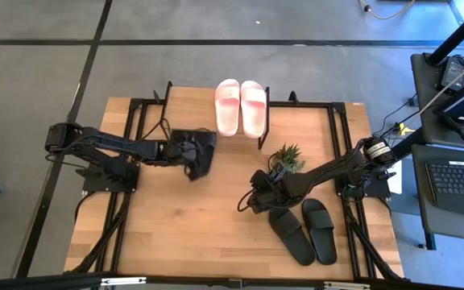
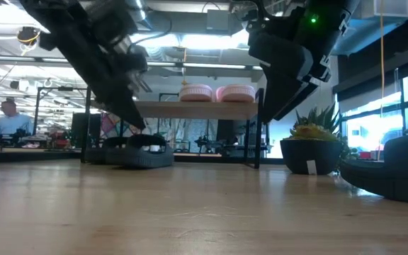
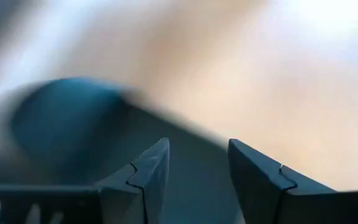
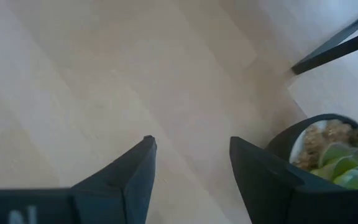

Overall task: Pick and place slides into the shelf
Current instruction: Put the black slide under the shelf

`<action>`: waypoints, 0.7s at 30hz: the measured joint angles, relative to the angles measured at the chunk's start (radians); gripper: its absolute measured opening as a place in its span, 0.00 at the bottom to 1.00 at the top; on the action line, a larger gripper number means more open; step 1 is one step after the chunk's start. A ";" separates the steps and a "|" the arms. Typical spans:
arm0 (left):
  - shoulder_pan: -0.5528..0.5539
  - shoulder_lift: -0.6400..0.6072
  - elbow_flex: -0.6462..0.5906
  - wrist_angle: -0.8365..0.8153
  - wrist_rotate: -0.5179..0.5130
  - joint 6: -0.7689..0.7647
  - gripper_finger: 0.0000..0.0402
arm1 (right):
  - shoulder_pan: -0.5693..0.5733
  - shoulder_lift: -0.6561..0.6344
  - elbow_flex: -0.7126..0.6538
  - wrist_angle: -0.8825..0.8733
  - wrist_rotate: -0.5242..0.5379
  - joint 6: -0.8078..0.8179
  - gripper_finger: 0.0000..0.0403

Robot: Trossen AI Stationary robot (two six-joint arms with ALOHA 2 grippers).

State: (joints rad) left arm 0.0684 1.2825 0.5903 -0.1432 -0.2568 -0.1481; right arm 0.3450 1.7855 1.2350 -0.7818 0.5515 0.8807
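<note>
A pale pink pair of slides (image 1: 241,108) lies on top of the shelf (image 2: 161,108) at the table's far edge; the pair also shows in the low view (image 2: 217,93). A black slide (image 1: 206,143) lies on the table by the shelf's left end, seen low under the plank (image 2: 139,153). My left gripper (image 1: 185,153) is right over it, fingers apart (image 3: 197,162), with the dark slide (image 3: 73,124) just beyond them. My right gripper (image 1: 253,201) is open and empty (image 4: 191,155), raised above the table beside another black pair (image 1: 304,229). My left gripper comes at the black slide slanting down from the table's left, its fingers (image 3: 151,168) apart over the dark surface. I cannot tell whether it touches the slide, which rests flat on the table.
A small potted plant (image 1: 287,159) stands between the shelf and my right gripper, close to that gripper's fingers (image 4: 334,155). The black pair lies side by side near the table's right front. Bare wood shows at the near middle (image 1: 192,234). A person sits in the room behind (image 2: 7,117).
</note>
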 joint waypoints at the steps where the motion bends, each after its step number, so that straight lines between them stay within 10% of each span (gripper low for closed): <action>1: -0.014 -0.018 0.000 -0.009 0.124 0.016 0.39 | 0.001 0.000 0.000 -0.001 -0.011 0.000 0.51; 6: -0.101 -0.049 0.001 -0.024 0.647 0.003 0.39 | 0.013 0.000 0.000 -0.001 -0.030 -0.003 0.51; 21: -0.197 0.173 0.001 -0.029 0.117 -0.046 0.39 | 0.013 0.000 0.000 0.003 -0.030 -0.001 0.51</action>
State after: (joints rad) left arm -0.1287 1.4558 0.5911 -0.1725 -0.1398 -0.1942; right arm 0.3580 1.7855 1.2350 -0.7790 0.5213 0.8795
